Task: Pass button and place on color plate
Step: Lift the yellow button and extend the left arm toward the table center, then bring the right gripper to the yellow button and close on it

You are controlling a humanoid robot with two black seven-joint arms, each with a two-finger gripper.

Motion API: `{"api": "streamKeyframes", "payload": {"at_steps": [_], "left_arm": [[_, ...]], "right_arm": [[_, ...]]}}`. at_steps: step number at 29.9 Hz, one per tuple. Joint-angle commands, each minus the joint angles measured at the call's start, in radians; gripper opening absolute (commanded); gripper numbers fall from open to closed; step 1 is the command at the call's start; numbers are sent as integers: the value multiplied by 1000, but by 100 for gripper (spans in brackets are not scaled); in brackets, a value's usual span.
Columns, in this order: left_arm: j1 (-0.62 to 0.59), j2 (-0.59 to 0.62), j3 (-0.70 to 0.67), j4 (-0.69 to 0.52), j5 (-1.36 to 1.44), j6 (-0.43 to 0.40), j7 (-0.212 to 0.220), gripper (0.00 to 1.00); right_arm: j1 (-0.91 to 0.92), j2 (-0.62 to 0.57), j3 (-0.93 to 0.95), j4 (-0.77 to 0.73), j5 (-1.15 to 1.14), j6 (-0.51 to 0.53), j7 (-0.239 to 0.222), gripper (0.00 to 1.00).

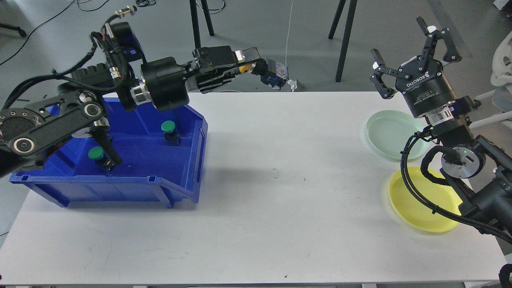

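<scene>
My left gripper [256, 66] is shut on a yellow button [269, 73] with a black and blue body, held high above the table's far edge, right of the blue bin [120, 188]. Two green buttons [168, 127] [96, 153] stand inside the bin. My right gripper [408, 54] is open and empty, raised above the far right of the table. Below it lie a pale green plate [394, 136] and a yellow plate [420, 206], both bare.
The white table [280, 192] carries the bin at the left and the plates at the right. Stand legs [198, 44] and a white cable [287, 48] are on the floor behind the table.
</scene>
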Motion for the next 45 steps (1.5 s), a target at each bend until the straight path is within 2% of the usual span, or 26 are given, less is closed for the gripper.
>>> {"api": "streamKeyframes", "payload": {"at_steps": [1,8,25,29,33,39,43,45], "left_arm": [[31,-85,-1,61,-28,24,0,15],[62,-117,-1,77,-32,58,0,15],[68,-145,-3,93,-32,61,0,15],[68,-145,-3,95,-32,61,0,15],[68,-143,-3,95,-34,61,0,15],[82,-143,-3,95,-34,62,0,15],[86,-143,-3,95,-34,62,0,16],[88,-145,-4,95,-32,62,0,16]], "right_arm": [[-21,-3,-23,70,-226,0,24,99],[-42,29,-155,131,-275,-39,24,99],[-52,159,-196,128,-275,-41,24,95],[-59,161,-195,131,-274,-42,24,81],[-72,161,-183,136,-272,-41,24,62],[-70,159,-180,136,-274,-39,24,48],[-69,164,-180,133,-275,-42,24,28],[-69,166,-180,133,-274,-42,24,23]]}}
